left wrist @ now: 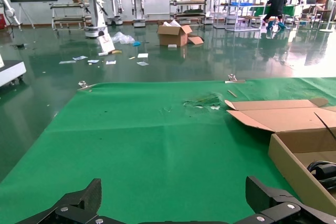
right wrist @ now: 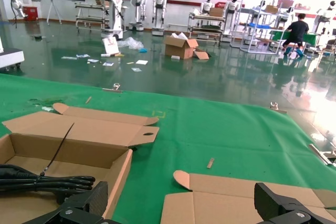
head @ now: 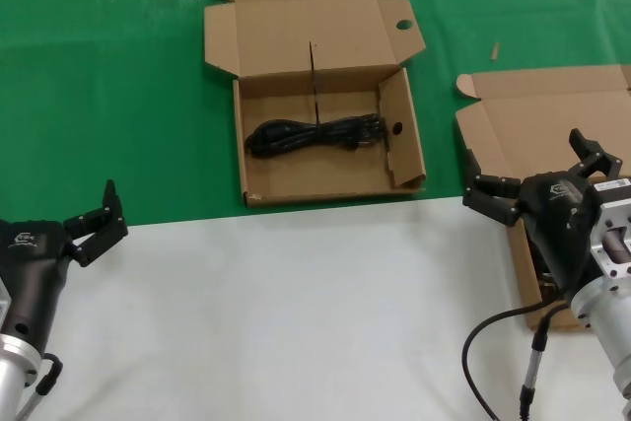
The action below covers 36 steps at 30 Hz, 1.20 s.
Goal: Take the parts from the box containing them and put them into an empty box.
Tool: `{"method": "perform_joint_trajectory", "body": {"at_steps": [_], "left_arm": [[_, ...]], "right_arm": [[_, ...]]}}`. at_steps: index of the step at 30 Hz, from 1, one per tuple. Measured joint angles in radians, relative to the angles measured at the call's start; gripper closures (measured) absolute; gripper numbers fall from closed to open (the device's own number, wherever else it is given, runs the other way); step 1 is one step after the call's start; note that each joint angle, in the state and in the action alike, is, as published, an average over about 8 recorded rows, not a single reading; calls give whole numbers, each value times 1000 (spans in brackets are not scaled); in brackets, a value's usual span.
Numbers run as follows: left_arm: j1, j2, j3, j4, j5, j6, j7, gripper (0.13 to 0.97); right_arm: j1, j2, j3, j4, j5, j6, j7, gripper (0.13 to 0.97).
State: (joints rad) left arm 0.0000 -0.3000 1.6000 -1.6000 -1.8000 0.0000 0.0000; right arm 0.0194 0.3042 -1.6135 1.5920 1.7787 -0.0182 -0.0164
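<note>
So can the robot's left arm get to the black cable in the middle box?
Probably yes. The left gripper is open and holds nothing, the box has its lid folded back, and the black cable lies uncovered on its floor, with bare table between them.

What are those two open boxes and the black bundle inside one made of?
Both brown mailer boxes, centre and right, look like matte corrugated cardboard, with creased fold lines and die-cut tabs. The coiled black power cable seems rubber or plastic sheathed, slightly shiny.
</note>
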Motion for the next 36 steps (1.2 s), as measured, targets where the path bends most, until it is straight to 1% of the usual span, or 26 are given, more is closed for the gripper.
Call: {"method": "perform_joint_trajectory", "body": {"at_steps": [36], "left_arm": [[0, 0, 0, 0, 0, 0, 0, 132]], "right_arm": [[0, 0, 0, 0, 0, 0, 0, 129]]}}
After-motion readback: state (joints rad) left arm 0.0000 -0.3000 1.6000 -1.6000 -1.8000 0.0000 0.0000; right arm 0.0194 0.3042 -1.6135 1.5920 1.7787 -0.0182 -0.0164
